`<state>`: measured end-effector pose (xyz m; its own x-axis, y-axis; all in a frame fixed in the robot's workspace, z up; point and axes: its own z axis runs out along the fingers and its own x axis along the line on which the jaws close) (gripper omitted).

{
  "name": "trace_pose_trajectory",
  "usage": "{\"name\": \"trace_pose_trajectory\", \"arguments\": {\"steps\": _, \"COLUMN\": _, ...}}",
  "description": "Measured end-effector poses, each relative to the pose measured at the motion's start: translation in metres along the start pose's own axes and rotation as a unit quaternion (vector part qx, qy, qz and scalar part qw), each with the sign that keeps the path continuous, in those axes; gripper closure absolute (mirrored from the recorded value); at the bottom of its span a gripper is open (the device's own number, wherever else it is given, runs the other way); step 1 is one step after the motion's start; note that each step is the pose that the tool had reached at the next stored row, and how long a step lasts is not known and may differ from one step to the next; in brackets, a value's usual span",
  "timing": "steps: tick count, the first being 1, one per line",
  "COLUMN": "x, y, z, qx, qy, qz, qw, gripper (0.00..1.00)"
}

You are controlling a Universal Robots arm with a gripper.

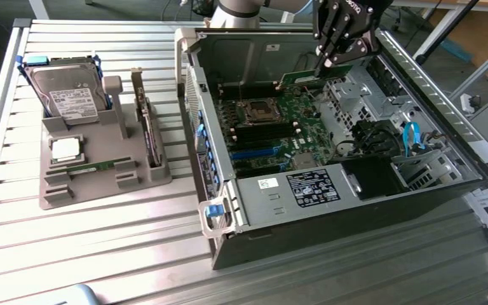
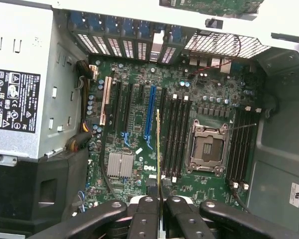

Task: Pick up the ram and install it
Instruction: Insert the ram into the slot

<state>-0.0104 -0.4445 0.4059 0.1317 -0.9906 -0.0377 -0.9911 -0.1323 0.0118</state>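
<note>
Exterior view puts the claw above the open computer case, which lies on its side on the slatted tabletop. The claw is clenched on the ram, a green stick hanging from the fingertips over the far end of the motherboard. From the wrist view, the ram appears edge-on as a thin line running out from between the fingers, above the board and close to the bank of black memory slots beside the processor socket. Judging by this, the pick-up is done and the ram is off the grey parts tray, where the hard drive sits. The install is not done: the stick looks clear of the board, though from this angle I cannot tell how high it hangs or which slot it lines up with.
</note>
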Motion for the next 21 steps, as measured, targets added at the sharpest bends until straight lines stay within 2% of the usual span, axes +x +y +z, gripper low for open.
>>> {"name": "trace_pose_trajectory", "arguments": {"steps": 21, "x": 0.0002, "y": -0.0001, "z": 0.0061, "qx": 0.0000, "qy": 0.0000, "qz": 0.000, "qw": 1.0000, "gripper": 0.87}}
